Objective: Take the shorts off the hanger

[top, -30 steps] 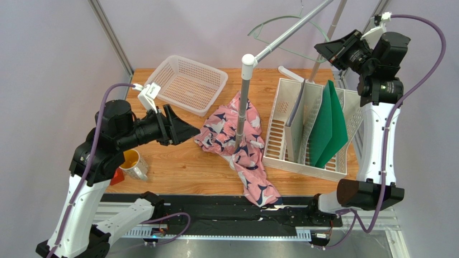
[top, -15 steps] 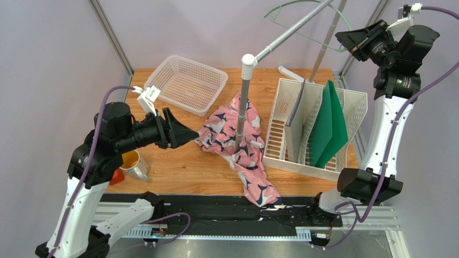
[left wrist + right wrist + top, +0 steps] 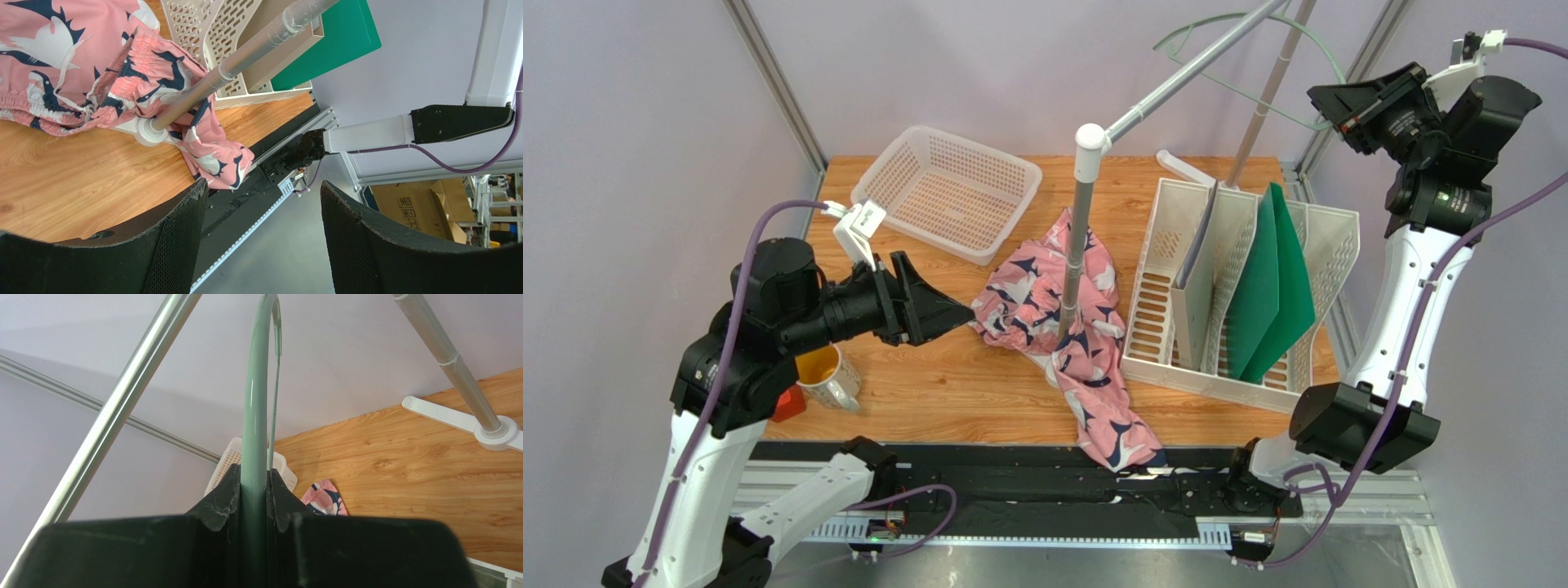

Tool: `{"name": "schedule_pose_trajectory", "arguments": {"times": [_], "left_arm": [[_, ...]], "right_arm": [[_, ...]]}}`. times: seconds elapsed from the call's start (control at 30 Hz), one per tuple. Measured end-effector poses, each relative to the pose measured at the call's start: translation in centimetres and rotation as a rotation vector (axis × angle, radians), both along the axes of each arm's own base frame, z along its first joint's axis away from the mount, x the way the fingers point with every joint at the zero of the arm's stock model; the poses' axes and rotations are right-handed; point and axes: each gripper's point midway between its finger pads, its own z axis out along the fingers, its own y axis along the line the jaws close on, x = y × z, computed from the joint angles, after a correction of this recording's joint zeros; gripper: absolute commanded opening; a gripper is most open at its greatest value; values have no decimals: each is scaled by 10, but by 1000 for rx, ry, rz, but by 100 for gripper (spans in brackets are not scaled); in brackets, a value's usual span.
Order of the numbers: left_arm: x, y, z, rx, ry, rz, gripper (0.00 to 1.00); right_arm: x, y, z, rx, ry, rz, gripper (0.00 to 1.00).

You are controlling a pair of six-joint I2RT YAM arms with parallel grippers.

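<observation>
Above wooden table (image 3: 928, 380), right end effector (image 3: 251, 478) clamps hanger (image 3: 255, 416); left end effector (image 3: 262, 196) gapes empty.

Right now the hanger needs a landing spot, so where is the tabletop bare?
Bare wood lies between the mug and the shorts, and behind the shorts between the white basket and the file rack. Crowded around the pole base.

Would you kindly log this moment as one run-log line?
hanger: held in right gripper | shorts: on table at rack pole base | left gripper: open
</observation>
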Motion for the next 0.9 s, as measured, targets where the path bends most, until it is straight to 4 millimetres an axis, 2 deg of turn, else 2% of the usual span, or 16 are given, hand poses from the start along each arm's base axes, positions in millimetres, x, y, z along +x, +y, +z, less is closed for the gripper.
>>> {"name": "schedule_pose_trajectory", "arguments": {"times": [0.07, 0.13, 0.2, 0.23, 0.33, 0.5, 0.67, 0.77, 0.83, 0.9], "left_arm": [[-1, 0, -1, 5, 2, -3, 73], [-1, 0, -2, 7, 3, -5, 73], [-2, 0, -2, 9, 5, -8, 73], [-2, 0, -3, 9, 5, -9, 74], [-3, 1, -4, 14, 8, -11, 74], [-3, 0, -6, 19, 21, -16, 74], [2, -4, -14, 30, 55, -26, 74], [7, -8, -23, 39, 89, -31, 74], [11, -11, -32, 44, 121, -35, 74], [15, -15, -38, 43, 147, -37, 74]], "right_arm": [[1, -3, -1, -3, -7, -7, 5], [0, -3, -2, -3, -10, -8, 15], [0, -4, -4, -2, -7, -15, 29], [-1, -4, -6, -3, -2, -20, 40], [-1, -8, -16, 6, 39, -47, 53], [-6, -15, -47, 29, 178, -104, 58], [-20, -18, -87, 0, 360, -171, 63], [-35, -17, -107, -25, 460, -216, 65], [-52, -15, -117, -58, 527, -256, 65], [-66, -12, -120, -90, 556, -282, 65]]}}
